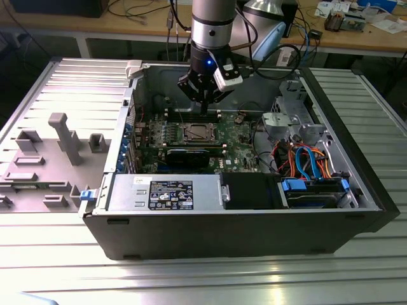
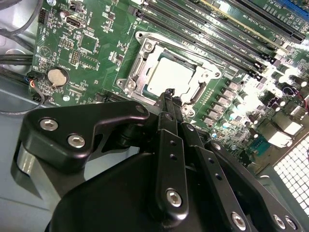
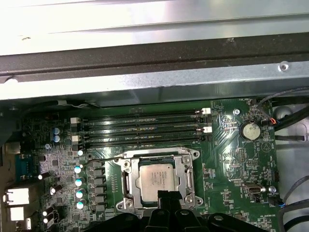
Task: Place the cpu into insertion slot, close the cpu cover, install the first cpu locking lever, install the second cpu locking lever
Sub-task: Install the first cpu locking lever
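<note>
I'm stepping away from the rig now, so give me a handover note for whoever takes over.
Gripper: fingers shut, holding nothing, tips by the insertion slot's edge.
The cpu sits in the insertion slot; the cpu cover looks lowered around it.
Done: cpu placed, cover apparently closed.
Left: the two locking levers; I cannot tell whether either is latched.

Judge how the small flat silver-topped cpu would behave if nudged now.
The small flat silver-topped cpu likely won't slide: the silvery square cpu cover frames it all round. Its flat metal top looks rigid, probably slick; thin, so likely light.
</note>
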